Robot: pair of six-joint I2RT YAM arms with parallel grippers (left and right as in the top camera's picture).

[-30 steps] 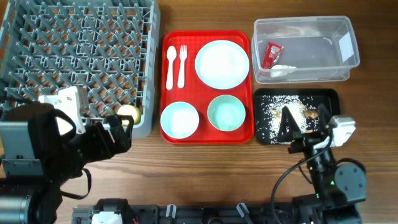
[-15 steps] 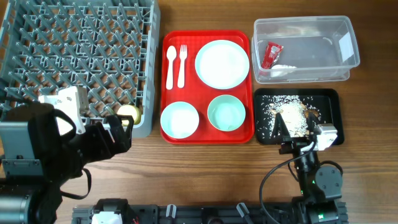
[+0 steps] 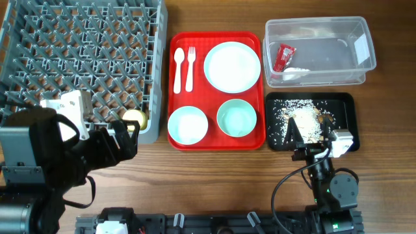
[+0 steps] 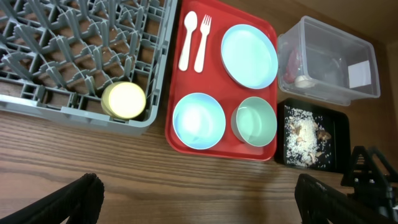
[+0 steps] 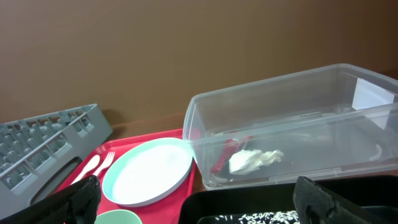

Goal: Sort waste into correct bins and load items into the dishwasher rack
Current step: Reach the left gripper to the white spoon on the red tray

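Overhead, rack: the large square grey plastic dishwasher rack [image 3: 81,45] fills the upper left of the wooden table [image 3: 214,175].
Overhead, cup: the small yellow cup [image 3: 134,118] sits inside the rack, in the near corner next to the red serving tray [image 3: 218,36].
Overhead, red tray: a white plastic spoon [image 3: 178,70] and a white plastic fork [image 3: 190,68] lie side by side at its far left. The round pale-blue plate [image 3: 232,67] is to their right. Two small pale-blue bowls [image 3: 188,125] [image 3: 236,119] stand in the near half.
Overhead, bins: the clear plastic rectangular tub [image 3: 318,21] at upper right holds the small red foil wrapper [image 3: 283,57] and the crumpled white paper scrap [image 3: 296,73]. The shallow black rectangular tray [image 3: 351,123] just in front of it holds loose whitish-brown crumbs [image 3: 305,120].
Overhead, arms: the left arm [image 3: 45,156] is at the near left, its tip by the rack's near corner. The right arm [image 3: 331,182] is at the near right, its tip over the black tray's near edge.
Left wrist, left gripper [image 4: 198,186]: the fingers are spread wide with nothing between them, above bare table in front of the rack and red tray.
Left wrist, cup: it shows as a yellow circle in the rack's corner cell. Whether it is upright or inverted cannot be told.
Right wrist, right gripper [image 5: 198,186]: the fingers are spread wide and hold nothing, low over the black tray.
Right wrist, tub: the wrapper and paper scrap lie touching on its floor, at the end nearest the plate.
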